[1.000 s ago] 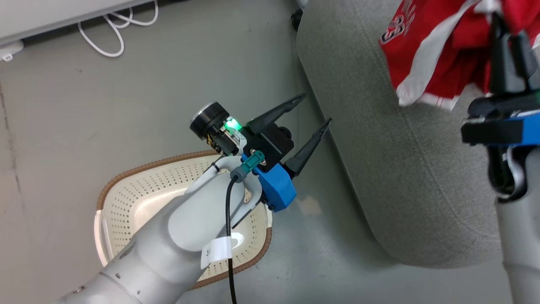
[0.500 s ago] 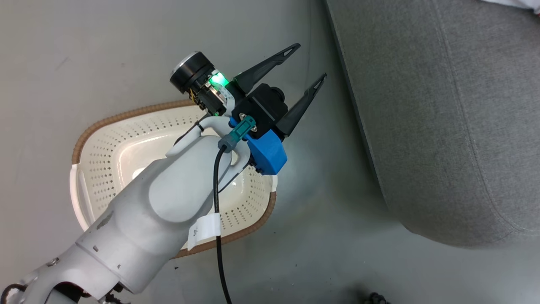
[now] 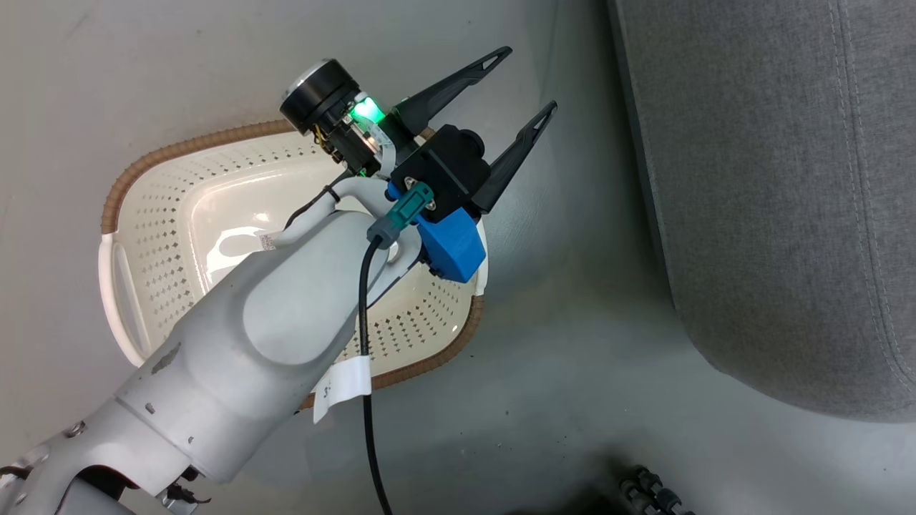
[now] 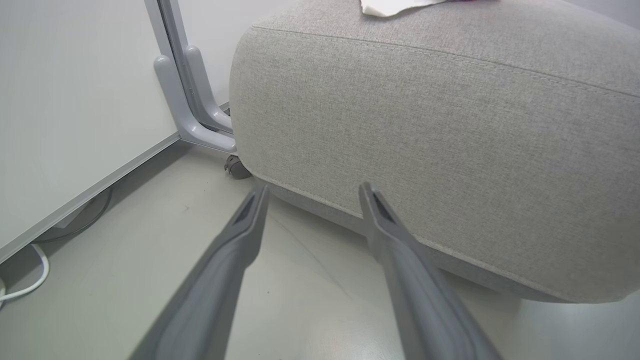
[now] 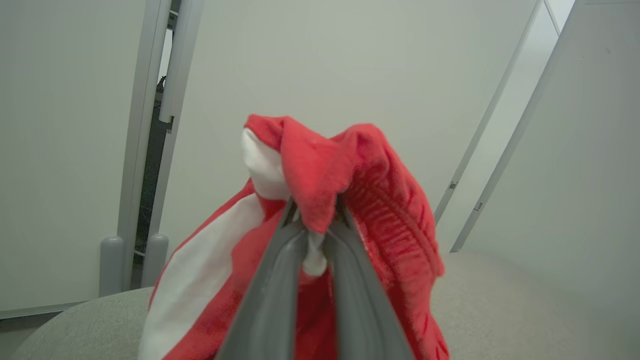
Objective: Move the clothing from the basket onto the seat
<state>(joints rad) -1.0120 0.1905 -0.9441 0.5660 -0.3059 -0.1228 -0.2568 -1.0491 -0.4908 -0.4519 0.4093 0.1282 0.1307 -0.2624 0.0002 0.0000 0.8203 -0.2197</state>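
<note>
Clothing (image 5: 360, 200), red and white, is clamped in the fingers of the right gripper (image 5: 316, 220) over the seat (image 5: 500, 300), while the left gripper (image 3: 528, 79) holds its fingers apart between the basket (image 3: 164, 214) and the seat.

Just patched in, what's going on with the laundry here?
The right hand is shut on a red-and-white jersey, holding it up with the grey seat beneath. The left hand is open and empty, hovering at the rim of the basket, its fingers pointing toward the seat. The basket floor that shows is bare; the arm hides part.
</note>
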